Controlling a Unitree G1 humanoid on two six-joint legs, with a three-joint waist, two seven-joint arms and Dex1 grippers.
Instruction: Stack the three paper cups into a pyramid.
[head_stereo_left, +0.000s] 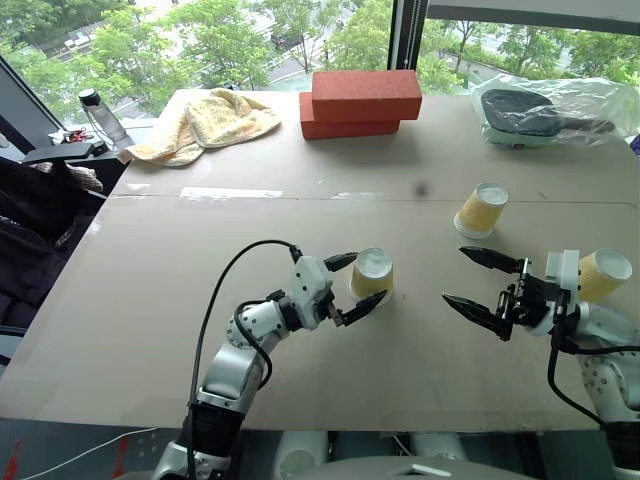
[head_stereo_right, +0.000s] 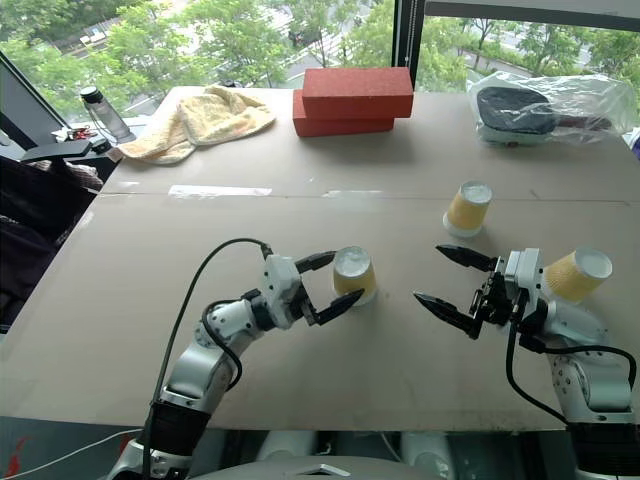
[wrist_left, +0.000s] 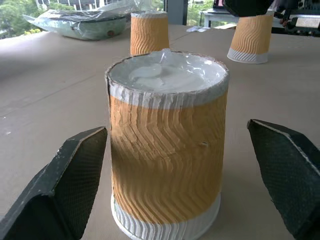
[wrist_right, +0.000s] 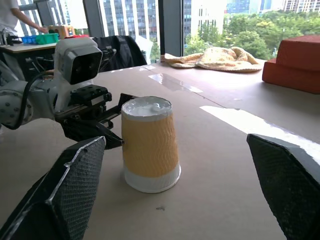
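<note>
Cardboard-topped table (head_stereo_left: 300, 400) carries all our work, and it is wide enough that the three cups sit well apart on it. Bricks (head_stereo_left: 360, 103), towel (head_stereo_left: 205, 122) and a bagged item (head_stereo_left: 545, 112) lie at the far edge, out of the way. Our left gripper (head_stereo_left: 358, 283) has its fingers spread to either side of the nearest cup (head_stereo_left: 372, 274), which stands upside down, base up, on the table; the left wrist view shows gaps on both sides, so nothing is clamped. We judge it set there as one base of the pyramid. Our right gripper (head_stereo_left: 480, 282) hangs wide apart too, empty, facing that cup across the bare table. The second cup (head_stereo_left: 480, 210) stands inverted farther back; the third (head_stereo_left: 603, 274) stands just behind our right wrist, also upside down. Neither is yet beside the first.
</note>
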